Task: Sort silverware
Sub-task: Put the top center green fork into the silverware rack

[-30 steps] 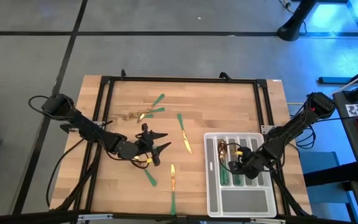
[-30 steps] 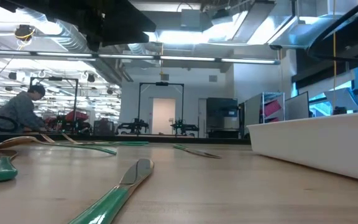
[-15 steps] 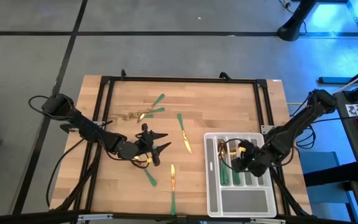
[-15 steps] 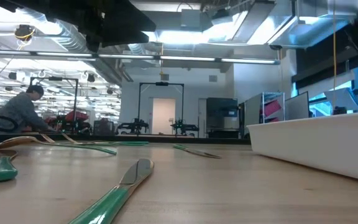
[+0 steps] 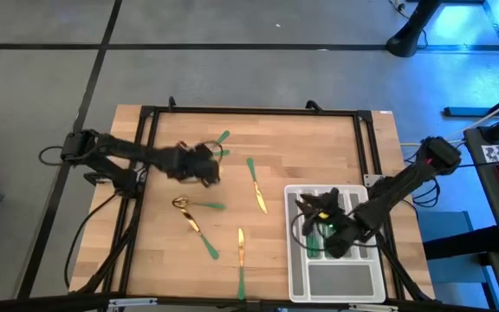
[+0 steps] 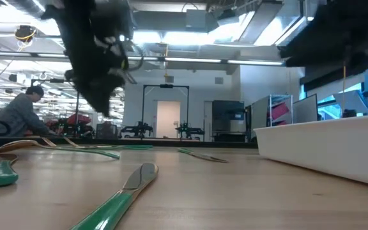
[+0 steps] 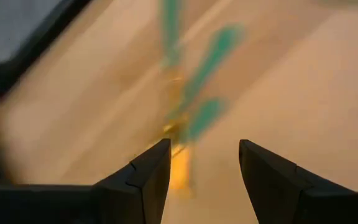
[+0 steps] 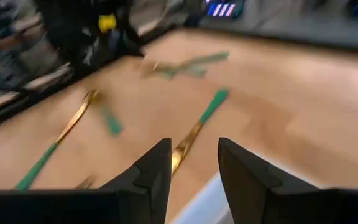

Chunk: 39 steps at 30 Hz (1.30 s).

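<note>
We find the left gripper empty, fingers apart, over a cluster of silverware awaiting pickup. The right gripper, fingers apart and empty, hangs over the tray, where sorted pieces already lie.

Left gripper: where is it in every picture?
High view: left gripper, over the table's far left part.
Low view: dark blur, upper left.
Left wrist view: its own open fingers, nearest the camera.
Right wrist view: far across the table.
Shared landmark: crossed silverware beside it.
</note>
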Each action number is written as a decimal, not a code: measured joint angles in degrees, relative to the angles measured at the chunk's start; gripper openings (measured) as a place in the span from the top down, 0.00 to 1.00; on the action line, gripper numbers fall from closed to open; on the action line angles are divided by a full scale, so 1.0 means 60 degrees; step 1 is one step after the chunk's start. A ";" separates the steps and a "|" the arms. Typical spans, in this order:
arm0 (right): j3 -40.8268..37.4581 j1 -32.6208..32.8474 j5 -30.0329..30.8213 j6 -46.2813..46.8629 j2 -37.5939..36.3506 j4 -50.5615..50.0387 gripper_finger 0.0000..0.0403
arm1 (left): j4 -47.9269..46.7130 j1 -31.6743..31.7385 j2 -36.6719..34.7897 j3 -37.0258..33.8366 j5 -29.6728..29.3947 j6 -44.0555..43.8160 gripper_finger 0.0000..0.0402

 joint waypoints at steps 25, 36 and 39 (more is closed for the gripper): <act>-0.0004 -0.1504 -0.0625 -0.0884 0.3133 0.3023 0.67 | -0.1905 0.4861 0.0138 -0.1410 0.3466 0.3925 0.38; -0.0004 -0.1507 -0.0807 -0.0899 0.3133 0.3358 0.67 | -0.1155 0.4597 0.0131 -0.1039 0.3495 0.4669 0.39; -0.0004 -0.1511 -0.0805 -0.0899 0.3133 0.3355 0.67 | 0.0018 0.4557 0.0153 -0.1078 0.4100 0.5238 0.40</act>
